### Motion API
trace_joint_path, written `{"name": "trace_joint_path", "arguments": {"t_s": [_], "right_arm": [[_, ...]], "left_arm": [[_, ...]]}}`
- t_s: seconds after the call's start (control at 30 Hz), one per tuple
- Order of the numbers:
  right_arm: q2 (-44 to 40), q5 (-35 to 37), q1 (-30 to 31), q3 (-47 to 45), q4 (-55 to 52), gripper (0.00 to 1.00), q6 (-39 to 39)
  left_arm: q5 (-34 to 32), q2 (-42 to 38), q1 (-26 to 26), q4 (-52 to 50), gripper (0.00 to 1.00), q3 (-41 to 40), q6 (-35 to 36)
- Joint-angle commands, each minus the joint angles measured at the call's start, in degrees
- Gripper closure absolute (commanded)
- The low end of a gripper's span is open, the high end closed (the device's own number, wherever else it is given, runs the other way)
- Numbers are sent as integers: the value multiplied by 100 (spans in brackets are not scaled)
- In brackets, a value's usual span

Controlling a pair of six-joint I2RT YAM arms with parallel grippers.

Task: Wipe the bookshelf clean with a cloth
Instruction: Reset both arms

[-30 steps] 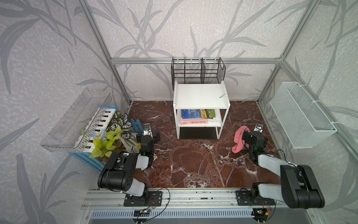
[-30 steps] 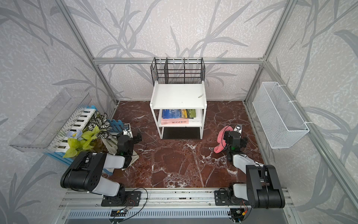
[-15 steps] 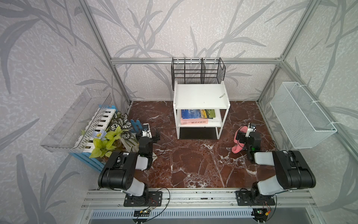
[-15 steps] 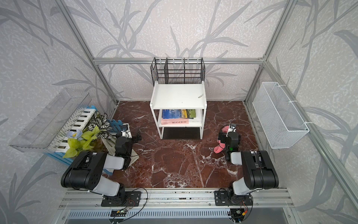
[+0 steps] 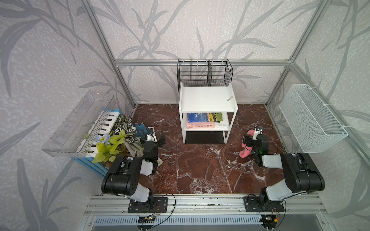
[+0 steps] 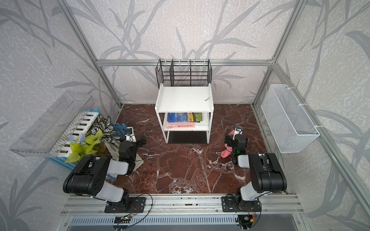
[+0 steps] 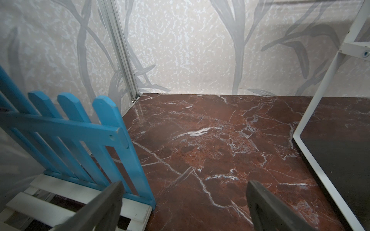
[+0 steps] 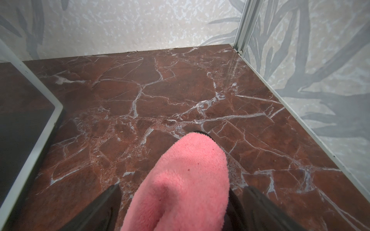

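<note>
The shelf [image 5: 208,100] stands at the back of the red marble floor [image 5: 200,164], its white top board bare except for a small grey scrap [image 5: 229,98] near the right rear corner. Books [image 5: 204,118] lie flat on its lower tier, and a black wire rack [image 5: 204,76] sits just behind it against the back wall.

The cloth [image 5: 245,150] lies on the floor to the right of the shelf and a little in front of it, apart from its legs. The right gripper [image 8: 180,198] is low over it: in the right wrist view the pink pile [image 8: 180,180] fills the gap between two dark fingers [image 8: 258,202] that stand wide apart on either side (whether the pads touch the fabric I cannot tell). The jaws are spread, not clamped. In both top views the arm covers the cloth's middle, with one pink end showing in front [image 6: 225,153].

The left gripper [image 7: 184,192] is to the left of the shelf, also spread wide, with nothing between its fingers [image 7: 112,192] but bare floor. A blue picket fence [image 7: 84,128] sits just beside one finger, and the shelf's white leg and dark base [image 7: 340,152] show on the other side. In a top view a potted plant [image 5: 112,140] stands left of that arm.

A white mesh basket [image 5: 312,120] hangs on the wall right of the shelf, a clear tray [image 5: 80,120] on the wall to its left.
</note>
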Motion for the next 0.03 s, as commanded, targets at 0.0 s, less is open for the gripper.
{"name": "trace_joint_path", "arguments": {"t_s": [0.0], "right_arm": [[-73,28,12,88,-11,1,-22]], "left_arm": [[59,26,48,102,0,-43,-66]]}}
